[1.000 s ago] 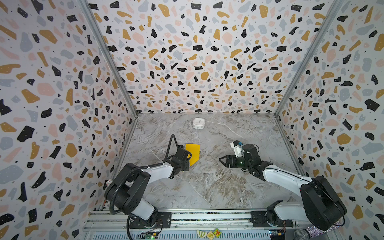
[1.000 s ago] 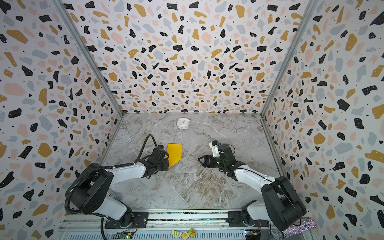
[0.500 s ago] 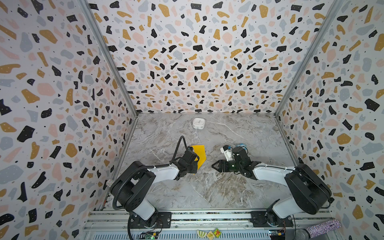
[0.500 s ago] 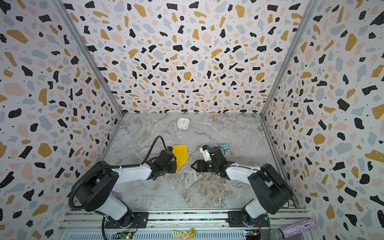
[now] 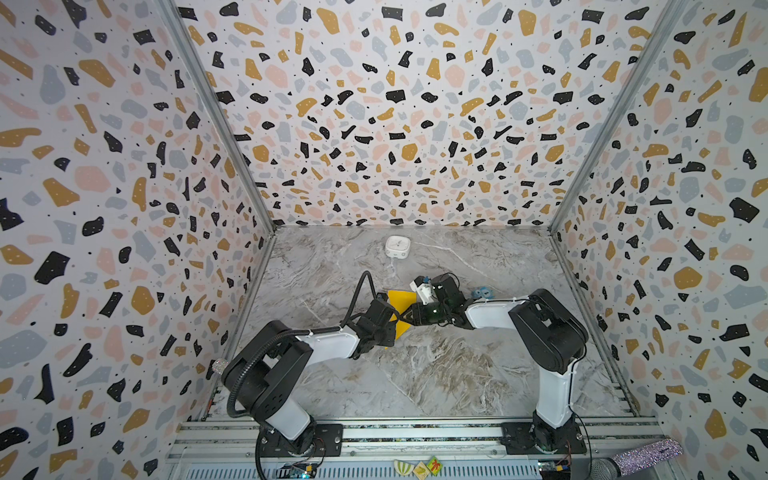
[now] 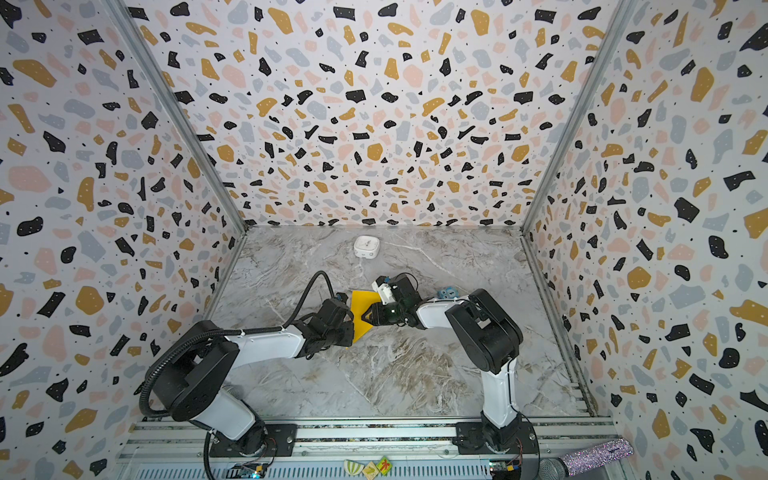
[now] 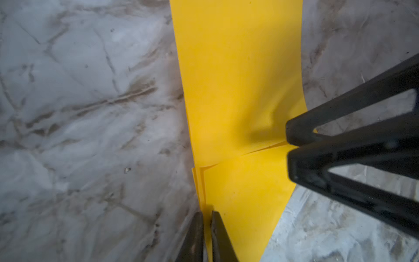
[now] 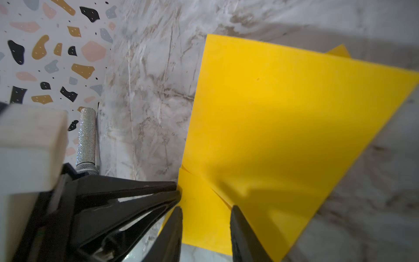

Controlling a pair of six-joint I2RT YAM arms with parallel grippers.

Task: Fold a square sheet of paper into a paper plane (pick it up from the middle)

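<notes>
The square sheet of paper [image 5: 401, 298] [image 6: 362, 300] is bright yellow, folded into layers, and lying on the marble floor. My left gripper [image 7: 206, 219] is shut on one edge of the sheet [image 7: 238, 68], both fingers pinching the layers. From the opposite side my right gripper [image 8: 207, 211] stands open, its jaws astride the sheet's [image 8: 283, 113] edge with a gap still showing. In both top views the two grippers meet at the sheet, the left gripper [image 5: 390, 322] beside the right gripper [image 5: 406, 318]. A paper plane is out of view.
A white rounded box [image 5: 397, 247] sits near the back wall. A small blue cube with eyes [image 5: 482, 293] lies behind my right arm. A glittery microphone [image 5: 642, 455] and small picture tiles [image 5: 419, 467] rest on the front rail. Patterned walls [image 5: 124, 208] enclose three sides.
My left gripper carried the sheet toward the middle. My right gripper swung left to the sheet and its jaws narrowed around the edge.
</notes>
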